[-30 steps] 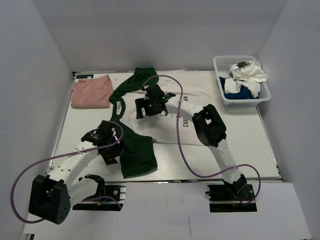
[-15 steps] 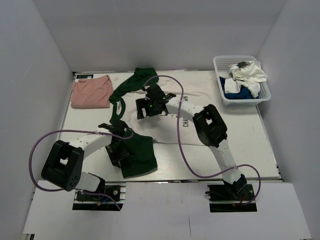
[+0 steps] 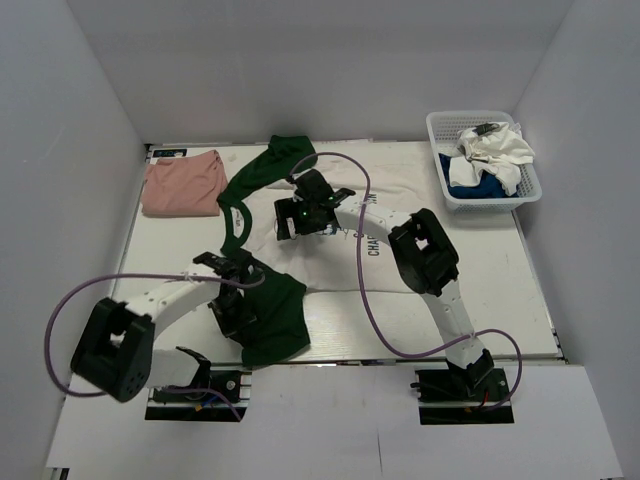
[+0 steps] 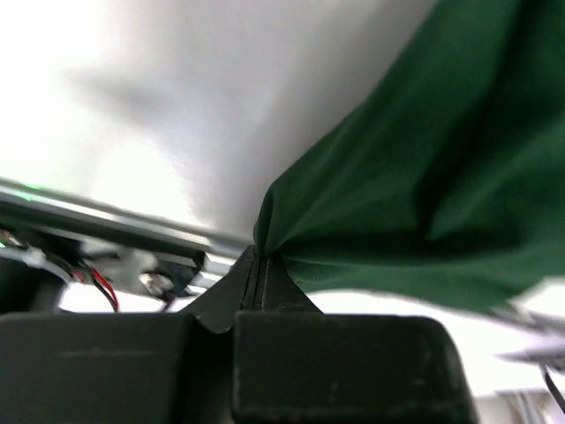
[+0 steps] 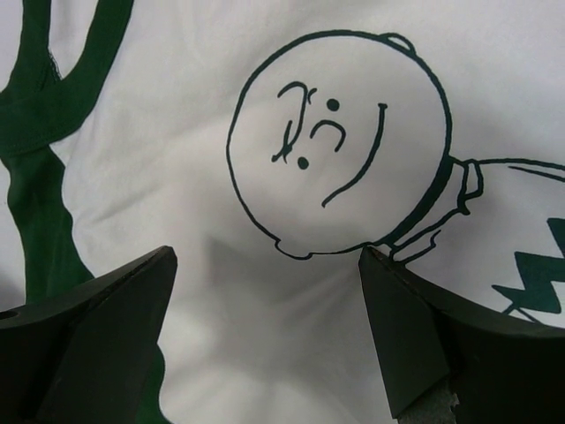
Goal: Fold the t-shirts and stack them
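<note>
Newly closed, the left end effector (image 4: 259,269) pinches the near green sleeve (image 4: 424,177) of the Charlie Brown t-shirt (image 5: 177,159), whose body lies beyond, under the wide-open right end effector (image 5: 265,265).

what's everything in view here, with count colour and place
printed tee: one, white with dark green sleeves, spread across the table's middle
pink tee: one, salmon pink, folded, far left corner
basket: one, white lattice, far right corner
white cloth: one, white, crumpled in the basket
blue cloth: one, royal blue, beneath it
table: one, white, under everything
cables: two, purple, one along each arm
left fingers: one pair, black, shut on the near green sleeve
right fingers: one pair, black, open over the printed face
</note>
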Controlling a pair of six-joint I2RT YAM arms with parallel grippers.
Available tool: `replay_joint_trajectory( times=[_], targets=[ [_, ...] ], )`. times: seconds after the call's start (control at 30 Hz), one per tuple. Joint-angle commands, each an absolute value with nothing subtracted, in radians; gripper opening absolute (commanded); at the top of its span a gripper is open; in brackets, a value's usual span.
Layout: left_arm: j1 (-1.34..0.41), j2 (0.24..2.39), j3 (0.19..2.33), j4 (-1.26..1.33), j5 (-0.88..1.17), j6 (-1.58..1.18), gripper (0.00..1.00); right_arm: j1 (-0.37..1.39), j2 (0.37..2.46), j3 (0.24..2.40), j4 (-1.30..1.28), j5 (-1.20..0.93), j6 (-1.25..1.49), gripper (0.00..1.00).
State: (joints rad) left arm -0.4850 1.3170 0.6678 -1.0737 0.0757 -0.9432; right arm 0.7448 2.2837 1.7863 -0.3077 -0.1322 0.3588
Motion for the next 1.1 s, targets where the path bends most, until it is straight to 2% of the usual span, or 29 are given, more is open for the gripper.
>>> replay_joint_trajectory(
  times=[0.0, 0.3, 0.57, 0.8, 0.87, 0.9, 0.97, 1.0, 1.07],
  targets=[
    [-0.499, 1.203, 0.657, -1.218, 0.156, -0.980, 0.00, 0.710, 2.283, 1.747, -0.357, -0.080, 0.359, 0.90],
    [-0.509, 1.063, 0.632, -1.316, 0.359, -0.980, 0.01, 0.683, 2.296, 1.767, -0.365, -0.092, 0.380, 0.90],
    [-0.518, 1.045, 0.621, -1.402, 0.377, -0.928, 0.28, 0.686, 2.301, 1.782, -0.365, -0.113, 0.368, 0.90],
    [-0.518, 1.136, 0.762, -1.402, 0.287, -0.888, 0.40, 0.683, 2.296, 1.790, -0.377, -0.106, 0.350, 0.90],
    [-0.518, 1.189, 0.819, -1.364, 0.208, -0.879, 0.47, 0.684, 2.284, 1.787, -0.376, -0.109, 0.345, 0.90],
    [-0.518, 1.222, 0.880, -1.349, 0.181, -0.865, 0.57, 0.684, 2.280, 1.781, -0.376, -0.109, 0.339, 0.90],
    [-0.518, 1.337, 0.940, -1.298, 0.126, -0.828, 0.62, 0.680, 2.261, 1.772, -0.361, -0.106, 0.313, 0.90],
    [-0.518, 1.374, 1.001, -1.239, 0.109, -0.819, 0.79, 0.683, 2.253, 1.770, -0.360, -0.101, 0.308, 0.90],
    [-0.497, 1.466, 1.096, -1.150, 0.056, -0.798, 0.85, 0.673, 2.235, 1.758, -0.353, -0.089, 0.293, 0.90]
  ],
)
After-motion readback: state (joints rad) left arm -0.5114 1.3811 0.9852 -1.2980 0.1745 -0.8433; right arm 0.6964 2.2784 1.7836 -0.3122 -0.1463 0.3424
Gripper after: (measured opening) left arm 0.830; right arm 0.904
